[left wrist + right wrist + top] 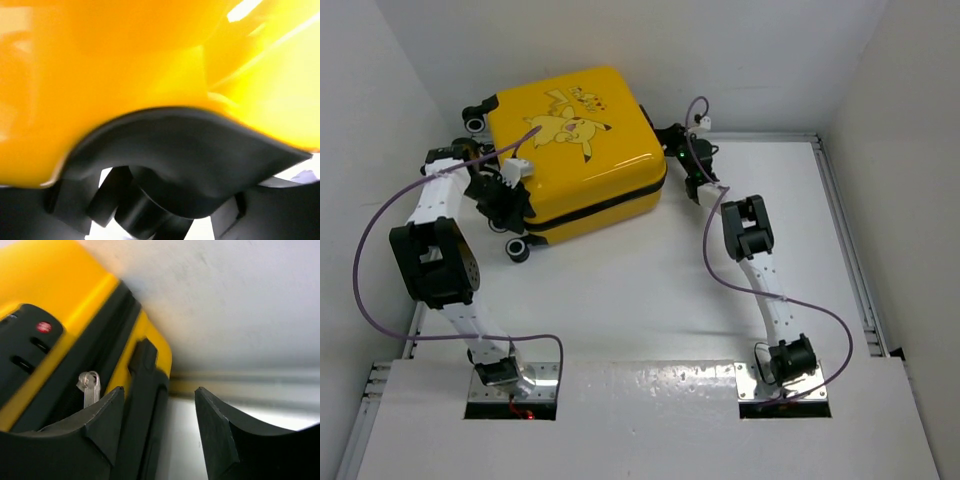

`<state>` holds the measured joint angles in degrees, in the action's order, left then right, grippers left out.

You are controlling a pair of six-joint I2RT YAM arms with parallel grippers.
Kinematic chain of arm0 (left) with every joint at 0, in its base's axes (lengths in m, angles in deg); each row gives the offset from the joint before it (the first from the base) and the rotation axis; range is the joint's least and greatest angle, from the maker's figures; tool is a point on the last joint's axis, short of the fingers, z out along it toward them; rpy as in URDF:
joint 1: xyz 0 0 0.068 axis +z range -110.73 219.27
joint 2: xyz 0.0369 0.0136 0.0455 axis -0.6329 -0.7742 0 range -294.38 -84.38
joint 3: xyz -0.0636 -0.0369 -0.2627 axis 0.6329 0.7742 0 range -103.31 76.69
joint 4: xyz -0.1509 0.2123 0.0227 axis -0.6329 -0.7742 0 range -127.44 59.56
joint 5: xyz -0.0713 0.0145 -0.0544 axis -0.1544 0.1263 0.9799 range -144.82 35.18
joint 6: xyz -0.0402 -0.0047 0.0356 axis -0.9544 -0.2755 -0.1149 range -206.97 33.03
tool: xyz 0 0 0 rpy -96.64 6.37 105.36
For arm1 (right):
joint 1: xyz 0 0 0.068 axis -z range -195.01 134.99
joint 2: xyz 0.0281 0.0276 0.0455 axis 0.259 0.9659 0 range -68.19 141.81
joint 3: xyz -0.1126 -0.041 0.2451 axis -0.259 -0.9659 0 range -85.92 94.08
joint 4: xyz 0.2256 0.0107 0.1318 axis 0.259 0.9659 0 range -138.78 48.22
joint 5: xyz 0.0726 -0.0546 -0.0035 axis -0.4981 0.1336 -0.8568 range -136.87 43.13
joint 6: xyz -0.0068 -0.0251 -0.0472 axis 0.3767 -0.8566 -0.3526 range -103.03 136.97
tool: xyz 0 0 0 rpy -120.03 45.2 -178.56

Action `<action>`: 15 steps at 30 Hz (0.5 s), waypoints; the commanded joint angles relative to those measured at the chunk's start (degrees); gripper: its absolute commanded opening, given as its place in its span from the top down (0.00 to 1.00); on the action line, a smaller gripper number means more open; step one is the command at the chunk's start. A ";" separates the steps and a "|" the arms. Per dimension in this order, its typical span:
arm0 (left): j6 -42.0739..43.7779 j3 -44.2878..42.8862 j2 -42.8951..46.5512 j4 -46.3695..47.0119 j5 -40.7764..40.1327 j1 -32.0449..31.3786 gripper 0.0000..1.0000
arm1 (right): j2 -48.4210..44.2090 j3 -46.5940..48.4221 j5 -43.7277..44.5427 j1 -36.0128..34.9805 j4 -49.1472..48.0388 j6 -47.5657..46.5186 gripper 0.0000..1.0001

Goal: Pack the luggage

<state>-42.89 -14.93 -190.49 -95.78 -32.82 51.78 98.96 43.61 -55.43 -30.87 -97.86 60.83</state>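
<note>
Frankly, much is hidden from us. The left wrist view is a blur: the yellow shell of the luggage (125,60) fills it, with a black shape (175,150) below that we cannot sort into finger or wheel housing. So we cannot tell how the left hand (512,200) stands. From above it sits tight against the luggage's left side, near a wheel (518,250), with its fingertips lost in black parts.

The luggage (575,150) lies flat and shut, its cartoon print facing up and the dark zip line running round the sides we can see. Whatever is inside is hidden.

The right hand (670,145) is at the luggage's right side, about midway along it. In its own view the right hand (160,430) is spread fairly wide, with both fingers (220,440) cut off at the bottom edge. One finger lies over the luggage (60,285) and its black trim, just below a silver zip pull (90,385). We cannot tell whether it touches. The other finger stands off the shell, over the bare surface.

For room, walls stand close behind the luggage and to its left. Bare tabletop (650,290) opens on its near and right sides. A rail (850,260) runs along the tabletop's edge, well to the luggage's right.
</note>
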 commanded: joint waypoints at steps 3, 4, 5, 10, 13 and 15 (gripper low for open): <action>-24.90 2.22 -3.59 41.24 10.23 3.21 0.21 | -7.62 -7.62 -16.86 0.74 0.99 19.30 0.42; -27.44 3.27 -2.45 41.87 16.96 4.96 0.19 | -9.37 -9.02 -18.93 0.65 1.09 20.38 0.40; -28.16 6.33 0.52 42.57 19.90 5.59 0.08 | -10.34 -12.52 -24.35 0.13 1.18 21.96 0.40; -29.31 18.11 11.61 45.21 25.80 6.30 0.00 | -19.03 -27.80 -36.16 -2.86 -6.45 30.66 0.36; -20.31 24.19 16.27 38.12 24.42 2.79 0.18 | -24.48 -38.32 -42.93 -5.49 -10.94 32.61 0.36; -16.41 27.18 18.03 34.68 21.16 -1.25 0.30 | -28.62 -43.03 -44.35 -7.08 -15.24 32.70 0.36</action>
<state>-59.81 9.27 -174.58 -66.38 -15.08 57.90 78.26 5.71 -74.36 -27.96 -103.21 89.90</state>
